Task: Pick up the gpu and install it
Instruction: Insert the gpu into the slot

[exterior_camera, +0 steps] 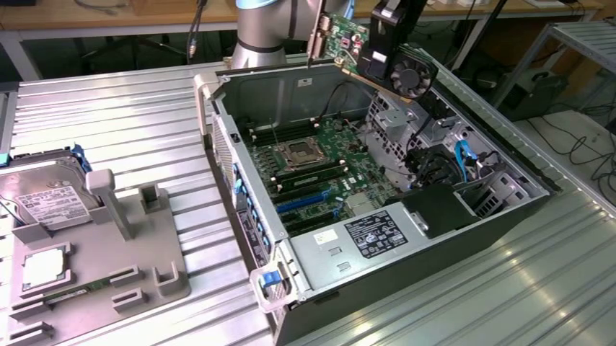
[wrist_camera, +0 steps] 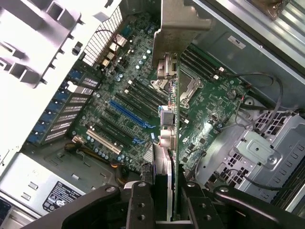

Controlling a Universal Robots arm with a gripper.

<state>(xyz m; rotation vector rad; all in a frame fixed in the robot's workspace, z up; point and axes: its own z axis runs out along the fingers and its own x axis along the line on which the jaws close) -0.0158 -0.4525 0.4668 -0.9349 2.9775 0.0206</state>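
The gpu (exterior_camera: 411,74) is held in the air above the far end of the open computer case (exterior_camera: 414,281), clamped between the fingers of the gripper (exterior_camera: 380,54). It is tilted, with its fan facing the exterior view's right and its silver bracket towards the exterior view's left. In the wrist view the card (wrist_camera: 172,119) is seen edge-on, pinched between the two black fingers (wrist_camera: 138,205) of the gripper (wrist_camera: 169,212), with the motherboard (wrist_camera: 214,109) spread out beneath it. Black expansion slots (exterior_camera: 303,203) and a blue slot (wrist_camera: 127,112) are seen on the board, apart from the card's lower edge. A processor socket (exterior_camera: 293,155) and rows of memory sticks (exterior_camera: 313,175) lie near the slots. A power supply with a black label (exterior_camera: 380,234) is mounted at the near end of the case, and blue cables (exterior_camera: 462,158) and a drive cage (wrist_camera: 257,152) are crowded along the side at the exterior view's right. Well apart, at the exterior view's left, a grey parts fixture (exterior_camera: 125,238) carries a silver hard drive (exterior_camera: 48,198). Everything is set on a ribbed metal table (exterior_camera: 125,130). Wooden benches (exterior_camera: 115,18) and loose floor cables (exterior_camera: 578,144) are seen behind.
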